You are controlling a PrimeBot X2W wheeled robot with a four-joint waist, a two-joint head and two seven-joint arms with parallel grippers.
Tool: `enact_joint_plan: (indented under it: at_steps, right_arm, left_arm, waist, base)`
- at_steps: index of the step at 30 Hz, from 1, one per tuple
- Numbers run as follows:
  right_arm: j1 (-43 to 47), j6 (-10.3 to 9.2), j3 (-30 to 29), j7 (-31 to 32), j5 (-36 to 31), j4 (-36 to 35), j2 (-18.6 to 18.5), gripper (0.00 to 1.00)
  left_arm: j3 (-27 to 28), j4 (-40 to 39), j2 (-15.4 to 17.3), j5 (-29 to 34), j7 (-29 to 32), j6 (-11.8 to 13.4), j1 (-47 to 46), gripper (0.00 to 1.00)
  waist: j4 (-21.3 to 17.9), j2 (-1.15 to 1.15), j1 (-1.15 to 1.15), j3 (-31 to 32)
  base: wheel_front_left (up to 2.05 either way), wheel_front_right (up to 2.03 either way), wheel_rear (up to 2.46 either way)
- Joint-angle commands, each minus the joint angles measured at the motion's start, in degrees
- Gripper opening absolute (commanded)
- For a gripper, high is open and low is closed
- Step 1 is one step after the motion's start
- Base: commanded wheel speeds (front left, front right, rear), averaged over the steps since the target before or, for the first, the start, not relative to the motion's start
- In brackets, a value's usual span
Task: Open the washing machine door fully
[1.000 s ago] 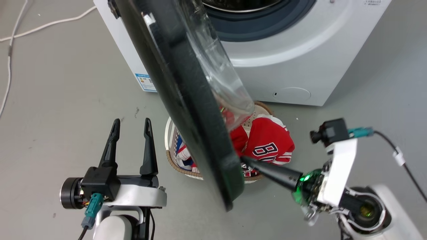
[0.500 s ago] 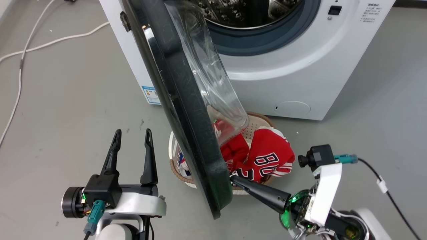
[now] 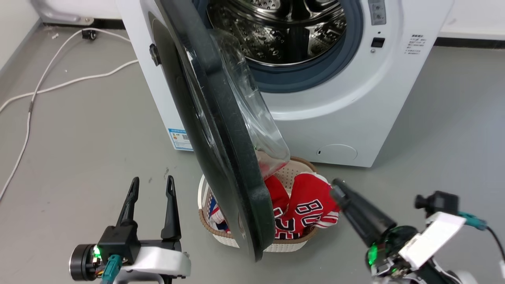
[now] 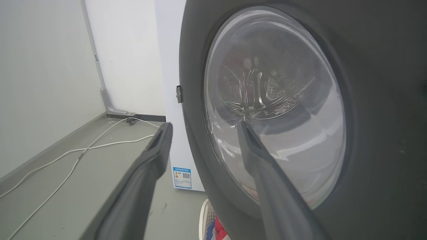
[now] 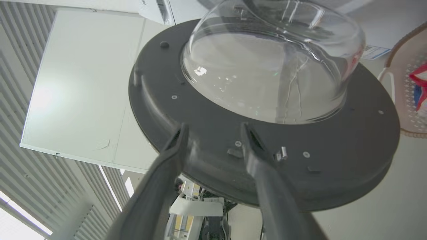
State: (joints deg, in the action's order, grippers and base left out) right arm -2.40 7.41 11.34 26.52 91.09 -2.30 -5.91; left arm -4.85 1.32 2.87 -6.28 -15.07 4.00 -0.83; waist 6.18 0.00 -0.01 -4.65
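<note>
Washing machine door partly open, both grippers empty.
It stands edge-on at 12 o'clock, before the washing machine; left gripper at 7 o'clock, spread wide; right gripper at 4 o'clock, fingers apart, near the rim.

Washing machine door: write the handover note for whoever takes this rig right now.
Left gripper: open, empty, facing the outer face of the washing machine door.
Right gripper: open, empty, clear of the door's inner side, near the laundry basket.
Door: unlatched, roughly halfway open; the washing machine shows its drum.
Left: swing the door further toward the robot's left until fully open, probably by pushing its inner rim.
</note>
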Motion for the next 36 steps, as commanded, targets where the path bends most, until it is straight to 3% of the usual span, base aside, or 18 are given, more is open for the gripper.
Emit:
enact_joint_plan:
  at_steps: [1, 5, 10, 13, 16, 17, 20, 25, 30, 36]
  right_arm:
    - [1.1, 0.14, -1.8, -3.2, -1.5, -1.5, 0.5, 1.00]
    - [1.6, 0.14, -5.5, -15.0, -11.6, -2.3, -0.6, 1.00]
    - [1.4, 0.14, -3.8, -34.1, -30.0, 1.4, -3.2, 1.00]
    - [1.1, 0.08, -2.9, -40.6, -41.2, 5.0, -4.9, 1.00]
    - [0.2, 0.08, -5.8, -41.7, -55.2, 5.6, -4.5, 1.00]
    - [0.2, 0.08, -5.8, -41.7, -55.2, 5.6, -4.5, 1.00]
    - [1.6, 0.08, -10.0, -41.7, -68.0, 3.0, -1.1, 1.00]
    - [4.2, 0.07, -12.9, -41.7, -80.4, -0.1, 1.9, 1.00]
    - [6.8, 0.07, -14.3, -41.7, -85.3, -1.6, 2.9, 1.00]
    - [10.0, 0.07, -14.9, -41.7, -83.4, -2.2, 3.1, 1.00]
  left_arm:
    - [0.5, 0.0, 0.0, 0.4, -0.2, -0.1, 1.2, 1.00]
    - [1.0, -0.1, 0.0, 0.6, -0.2, -0.1, 2.5, 1.00]
    - [1.5, -0.2, 0.0, 0.9, -0.2, -0.1, 4.0, 1.00]
    - [1.7, -0.2, 0.0, 1.0, -0.2, -0.1, 4.3, 1.00]
    - [2.0, -0.3, 0.0, 1.1, -0.2, 0.0, 4.9, 1.00]
    - [2.0, -0.3, 0.0, 1.1, -0.2, 0.0, 4.9, 1.00]
    - [2.1, -0.4, 0.0, 1.1, -0.2, 0.0, 4.9, 1.00]
    - [2.0, -0.4, 0.0, 0.9, -0.2, -0.1, 4.8, 1.00]
    - [1.8, -0.2, 0.0, 0.8, -0.2, 0.1, 5.3, 1.00]
    - [1.9, -0.2, 0.0, 0.7, -0.2, 0.3, 5.7, 1.00]
  waist:
    - [-0.7, 0.00, 0.01, 1.2]
    - [-1.6, 0.00, 0.01, 2.8]
    - [-2.8, 0.00, 0.01, 4.0]
    - [-3.3, 0.00, 0.01, 4.5]
    - [-3.8, 0.00, 0.01, 4.7]
    - [-3.8, 0.00, 0.01, 4.7]
    - [-4.0, 0.00, 0.01, 4.8]
    - [-4.0, 0.00, 0.01, 4.9]
    - [-4.0, 0.00, 0.01, 5.3]
    - [-4.0, 0.00, 0.01, 5.8]
  base:
    - [0.00, 0.00, 0.00]
    - [0.00, 0.00, 0.00]
    - [0.00, 0.00, 0.00]
    - [0.00, 0.00, 0.00]
    - [0.00, 0.00, 0.00]
    - [0.00, 0.00, 0.00]
    - [0.00, 0.00, 0.00]
    - [0.00, 0.00, 0.00]
    - [0.00, 0.00, 0.00]
    - [0.00, 0.00, 0.00]
